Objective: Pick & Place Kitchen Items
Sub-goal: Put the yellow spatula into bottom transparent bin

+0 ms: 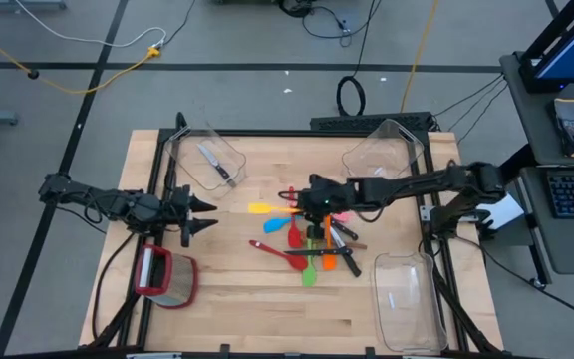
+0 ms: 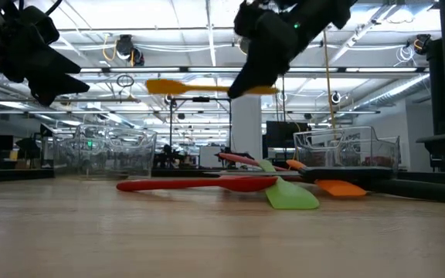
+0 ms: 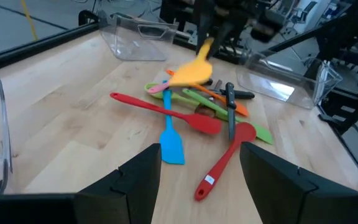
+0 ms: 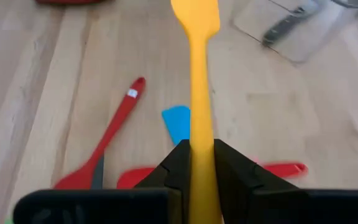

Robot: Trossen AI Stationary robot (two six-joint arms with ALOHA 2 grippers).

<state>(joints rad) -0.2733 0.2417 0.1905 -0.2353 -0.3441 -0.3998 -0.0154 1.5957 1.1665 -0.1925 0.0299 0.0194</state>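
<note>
Right gripper [image 4: 197, 163] clamps the handle of a slim yellow silicone spatula [image 1: 263, 209], lifted clear of the wooden table [image 1: 237, 299] above the utensil pile [image 1: 312, 244]. Left gripper [image 1: 205, 216] waits at the table's left edge, fingers spread, empty. Progress: early. One black-handled knife [image 1: 213, 163] lies in the clear plastic bin [image 1: 229, 148] at rear left; red, blue, green, orange utensils etc. not yet sorted.
</note>
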